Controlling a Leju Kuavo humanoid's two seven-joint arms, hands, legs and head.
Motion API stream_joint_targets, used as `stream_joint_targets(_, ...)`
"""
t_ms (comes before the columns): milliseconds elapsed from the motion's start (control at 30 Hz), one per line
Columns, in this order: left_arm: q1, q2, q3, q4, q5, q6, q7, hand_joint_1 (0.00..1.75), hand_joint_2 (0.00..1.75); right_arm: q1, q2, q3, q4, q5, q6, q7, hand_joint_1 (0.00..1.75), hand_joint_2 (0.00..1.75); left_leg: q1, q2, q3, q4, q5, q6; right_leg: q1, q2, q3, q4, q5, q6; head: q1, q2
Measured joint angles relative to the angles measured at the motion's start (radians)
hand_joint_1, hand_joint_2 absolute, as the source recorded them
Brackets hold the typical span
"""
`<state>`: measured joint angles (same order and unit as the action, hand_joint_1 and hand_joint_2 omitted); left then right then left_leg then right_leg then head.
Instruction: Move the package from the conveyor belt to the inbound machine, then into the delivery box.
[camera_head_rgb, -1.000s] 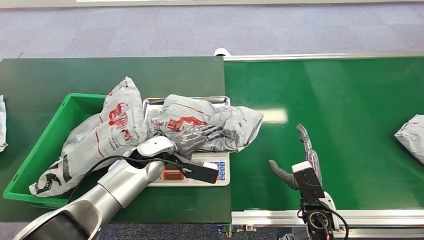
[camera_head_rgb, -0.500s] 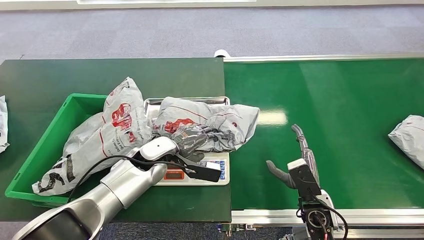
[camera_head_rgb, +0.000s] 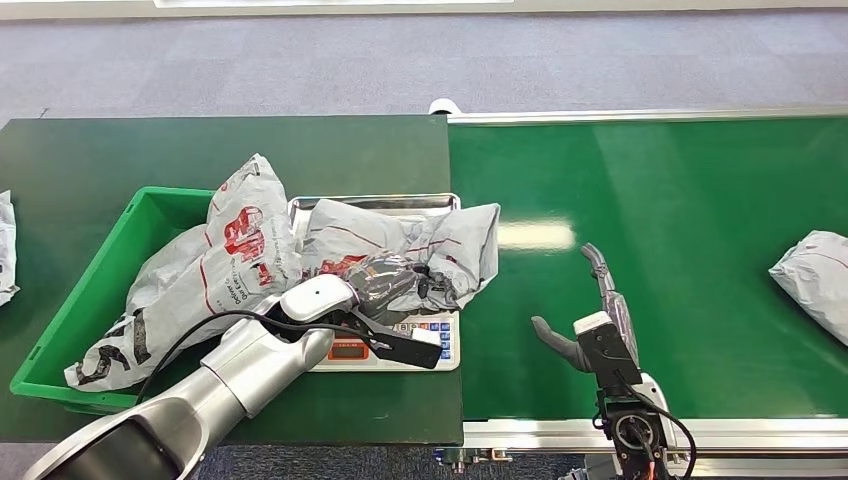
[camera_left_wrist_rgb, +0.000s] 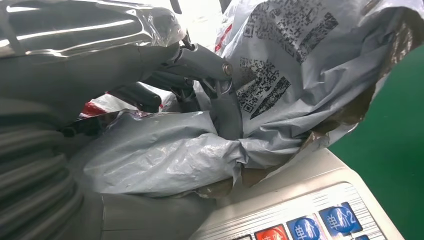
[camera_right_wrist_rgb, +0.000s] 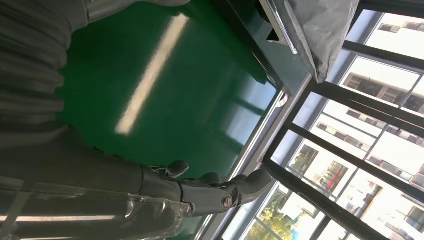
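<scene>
While the grey package (camera_head_rgb: 400, 235) lies crumpled on the steel pan of the inbound machine (camera_head_rgb: 440, 335), the left hand (camera_head_rgb: 385, 280) has its fingers closed into the bag's near edge, bunching the plastic. From the left wrist camera the dark fingers (camera_left_wrist_rgb: 227, 107) dig into a fold of the package (camera_left_wrist_rgb: 310, 75), whose printed codes face the lens, and the machine's blue keys (camera_left_wrist_rgb: 335, 220) sit just below it. Seen from the head, the package covers most of the pan, spilling over the pan's 3 o'clock edge toward the conveyor belt (camera_head_rgb: 680, 180).

At 9 o'clock from the machine stands the green delivery box (camera_head_rgb: 130, 225), touching or nearly touching the scale; a second grey bag with red print (camera_head_rgb: 215, 265) leans inside it, reaching up over the box's rim. The right hand (camera_head_rgb: 590, 320) hovers over the belt at about 4 o'clock from the machine, fingers stretched and apart, thumb out to the side, holding nothing; its wrist camera shows the straight fingers (camera_right_wrist_rgb: 235, 190) above the green surface. Another grey parcel (camera_head_rgb: 815, 280) lies far out at 3 o'clock on the belt.
</scene>
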<state>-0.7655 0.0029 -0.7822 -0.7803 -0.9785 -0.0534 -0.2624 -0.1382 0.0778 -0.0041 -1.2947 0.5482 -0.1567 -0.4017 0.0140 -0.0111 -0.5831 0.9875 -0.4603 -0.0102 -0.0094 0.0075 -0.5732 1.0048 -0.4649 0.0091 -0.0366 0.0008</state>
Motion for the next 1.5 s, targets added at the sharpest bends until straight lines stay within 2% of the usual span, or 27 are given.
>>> stream_joint_targets(367, -0.001, 0.002, -0.003, 0.006, 0.007, 0.018, -0.028, 1.75, 1.75, -0.007, 0.0, 0.0, 0.009, 0.003, 0.005, 0.0, 0.0, 1.75, 0.0, 0.0, 0.0, 0.0, 0.0, 0.0, 0.0, 0.0, 0.0, 0.0, 0.0, 0.0, 0.0, 0.0)
stream_joint_targets(533, 0.03, 0.011, 0.01, -0.027, 0.043, 0.142, -0.122, 1.75, 1.75, -0.008, 0.0, 0.0, 0.009, 0.003, 0.01, 0.0, 0.0, 1.75, 0.0, 0.0, -0.001, 0.0, 0.0, 0.0, 0.0, 0.0, -0.001, 0.0, 0.0, 0.0, 0.0, 0.0)
stream_joint_targets(800, 0.138, 0.018, 0.093, -0.298, 0.126, 0.507, -0.328, 1.75, 1.75, -0.008, 0.0, 0.0, 0.013, -0.013, 0.004, -0.005, 0.0, 1.75, 0.0, 0.001, -0.004, 0.0, -0.001, 0.0, 0.0, 0.001, -0.005, 0.0, -0.001, 0.001, 0.0, 0.0)
stream_joint_targets(1000, 0.179, 0.016, 0.116, -0.439, 0.132, 0.616, -0.377, 1.75, 1.75, -0.007, -0.002, 0.001, 0.027, -0.038, -0.016, -0.013, 0.0, 1.75, 0.0, 0.0, -0.004, 0.0, -0.001, 0.0, 0.0, 0.0, -0.005, 0.0, -0.001, 0.001, 0.0, 0.0)
stream_joint_targets(1133, 0.211, 0.016, 0.127, -0.543, 0.144, 0.726, -0.423, 1.75, 1.75, -0.002, -0.004, 0.001, 0.03, -0.044, -0.023, -0.013, 0.0, 1.75, 0.0, 0.0, -0.004, 0.0, -0.001, 0.0, 0.0, 0.0, -0.005, 0.0, -0.001, 0.001, 0.0, 0.0)
stream_joint_targets(1367, 0.267, 0.004, 0.172, -0.737, 0.074, 0.747, -0.434, 1.75, 1.75, 0.006, -0.006, 0.001, 0.031, -0.051, -0.036, -0.014, 0.0, 1.75, 0.0, 0.0, -0.004, 0.0, -0.001, 0.0, 0.0, 0.0, -0.005, 0.0, -0.001, 0.001, 0.0, 0.0)
stream_joint_targets(1500, 0.299, -0.036, 0.282, -0.857, -0.101, 0.748, -0.435, 1.75, 1.75, 0.019, -0.009, 0.001, 0.031, -0.056, -0.05, -0.014, 0.0, 1.75, 0.0, 0.0, -0.004, 0.0, -0.001, 0.0, 0.0, 0.0, -0.005, 0.0, -0.001, 0.001, 0.0, 0.0)
